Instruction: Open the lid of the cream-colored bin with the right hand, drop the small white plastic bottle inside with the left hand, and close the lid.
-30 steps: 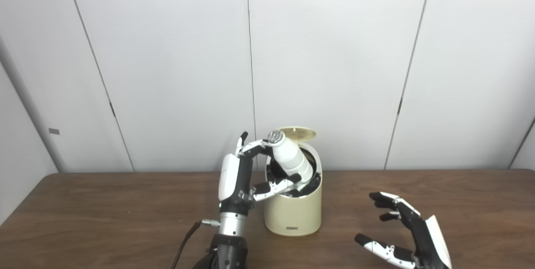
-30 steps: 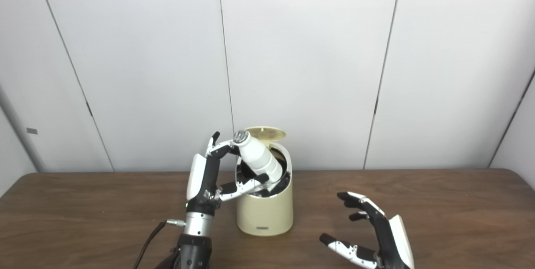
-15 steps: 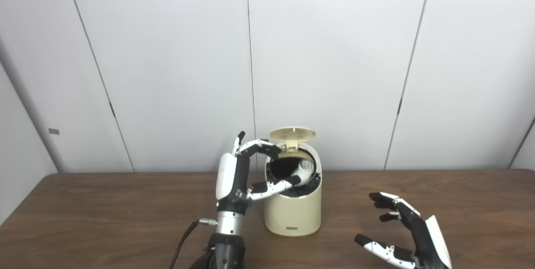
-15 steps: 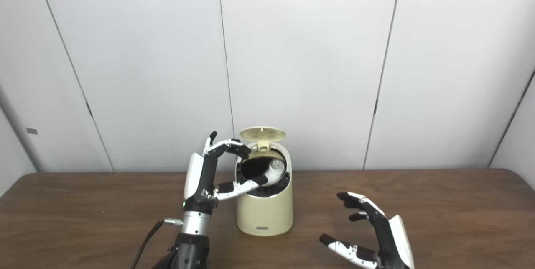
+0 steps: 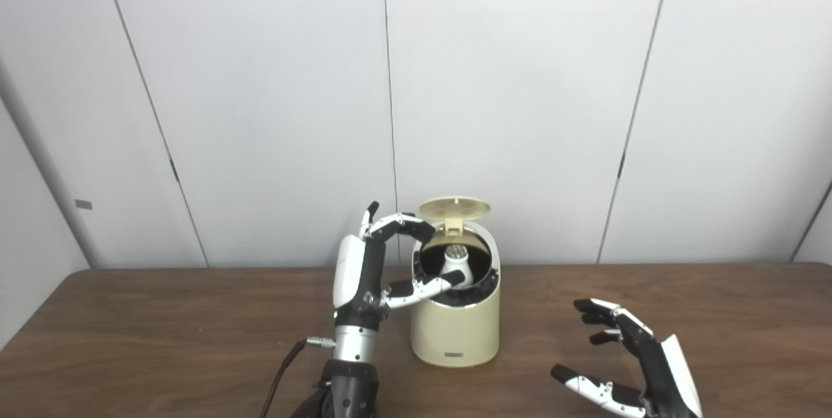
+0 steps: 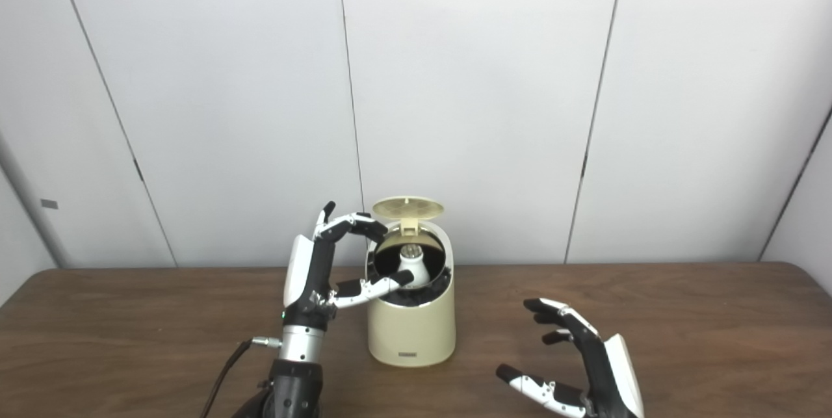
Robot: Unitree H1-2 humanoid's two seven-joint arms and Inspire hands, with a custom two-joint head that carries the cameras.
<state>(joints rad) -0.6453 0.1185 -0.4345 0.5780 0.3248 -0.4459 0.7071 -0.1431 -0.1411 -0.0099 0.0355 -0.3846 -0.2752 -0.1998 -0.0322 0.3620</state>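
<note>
Between the left hand's [image 5: 374,262] spread fingers [image 5: 406,225] and thumb, just past their tips, the bin's [image 5: 456,327] dark mouth gapes with its lid [image 5: 454,209] tipped up behind. Down inside stands the bottle [image 5: 455,259], cap upward, free of the hand; the thumb tip reaches over the rim near it, grasping nothing. Well right of those fingers, the right hand [image 5: 627,366] hovers low over the table [image 5: 162,327], fingers apart and empty.
</note>
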